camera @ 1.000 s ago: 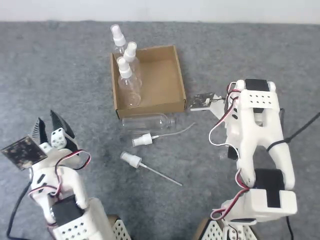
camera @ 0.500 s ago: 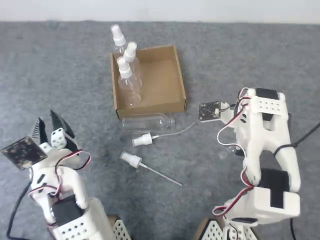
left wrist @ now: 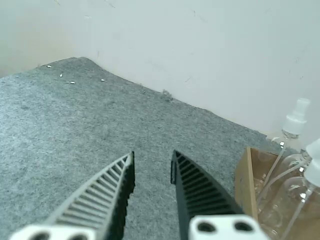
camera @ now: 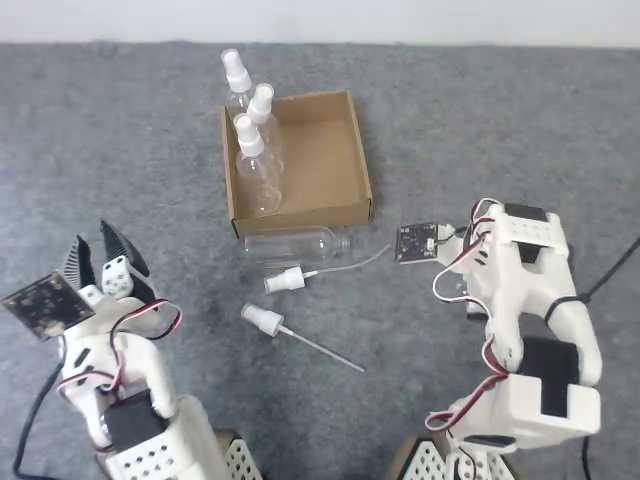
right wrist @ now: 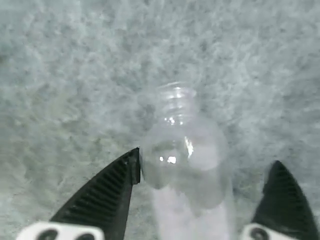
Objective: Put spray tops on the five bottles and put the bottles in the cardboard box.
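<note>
Three clear bottles with white spray tops [camera: 255,150] stand at the left wall of the cardboard box [camera: 330,165], all inside it. An uncapped bottle [camera: 295,241] lies in front of the box. Two loose spray tops [camera: 283,280] [camera: 262,318] lie nearer. Another uncapped clear bottle [right wrist: 185,155] lies on the carpet between the fingers of my right gripper [right wrist: 200,172], which is open around it without touching. My left gripper [left wrist: 152,172] [camera: 100,258] hovers open and holds nothing at the near left, with the box [left wrist: 247,175] and capped bottles [left wrist: 295,120] ahead of it.
Grey carpet covers the table, and a white wall runs along the far edge. The right arm's white body [camera: 525,300] stands over the near right area. A long dip tube [camera: 325,348] trails from the nearer spray top.
The right arm has drawn back from beside the box toward the near right and lowered over the bottle there. The left arm and the loose parts have not moved.
</note>
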Motion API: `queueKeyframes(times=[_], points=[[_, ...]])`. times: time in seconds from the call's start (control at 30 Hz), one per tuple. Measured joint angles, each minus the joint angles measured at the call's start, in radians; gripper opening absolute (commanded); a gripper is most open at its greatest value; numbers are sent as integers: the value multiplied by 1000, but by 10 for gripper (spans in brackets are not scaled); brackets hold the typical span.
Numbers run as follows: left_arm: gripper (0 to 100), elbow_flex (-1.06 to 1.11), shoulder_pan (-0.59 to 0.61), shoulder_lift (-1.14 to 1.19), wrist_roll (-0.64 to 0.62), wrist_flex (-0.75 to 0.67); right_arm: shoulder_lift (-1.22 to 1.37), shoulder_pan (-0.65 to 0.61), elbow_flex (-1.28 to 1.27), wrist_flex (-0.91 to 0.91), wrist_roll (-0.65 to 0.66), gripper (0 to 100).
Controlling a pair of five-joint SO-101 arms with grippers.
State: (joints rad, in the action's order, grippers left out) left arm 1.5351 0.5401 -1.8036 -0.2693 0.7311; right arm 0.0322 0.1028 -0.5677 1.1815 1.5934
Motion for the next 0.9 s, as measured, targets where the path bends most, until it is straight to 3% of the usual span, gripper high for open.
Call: queueKeyframes(times=[0.1, 0.3, 0.43, 0.8, 0.9], points=[[113, 0, 0, 0, 0, 0, 0, 0, 0, -8, 0, 80], [113, 0, 0, 0, 0, 0, 0, 2, 0, -9, -8, 74], [113, 0, 0, 0, 0, 0, 0, -2, 0, -9, -112, 74], [113, 0, 0, 0, 0, 0, 0, -164, 0, -9, -427, 76], [113, 0, 0, 0, 0, 0, 0, -199, 0, -9, -516, 141]])
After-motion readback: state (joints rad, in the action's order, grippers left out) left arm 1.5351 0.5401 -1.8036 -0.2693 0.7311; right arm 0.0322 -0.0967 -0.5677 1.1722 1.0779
